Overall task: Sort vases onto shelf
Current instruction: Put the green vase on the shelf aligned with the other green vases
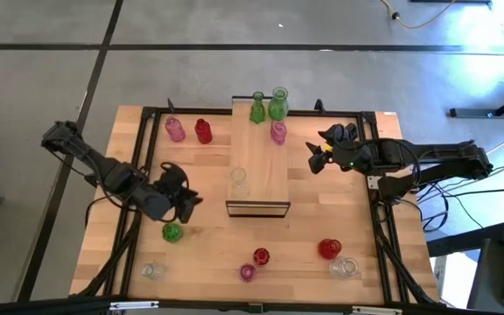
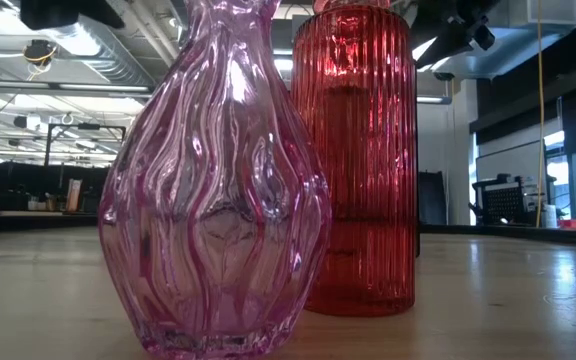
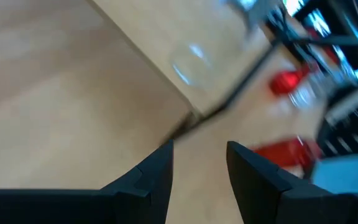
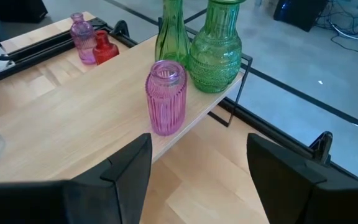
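Pink vase (image 2: 213, 190) fills the low view — red vase (image 2: 363, 160) just behind.

My left arm reaches in from the left edge, elbow bent, wrist high. Left gripper (image 1: 185, 199) (image 3: 199, 168) empty, fingers (image 3: 156, 171) parted a little. My right arm extends in from the right edge, nearly straight. Right gripper (image 1: 318, 154) (image 4: 197, 177) empty, fingers (image 4: 129, 168) spread wide.
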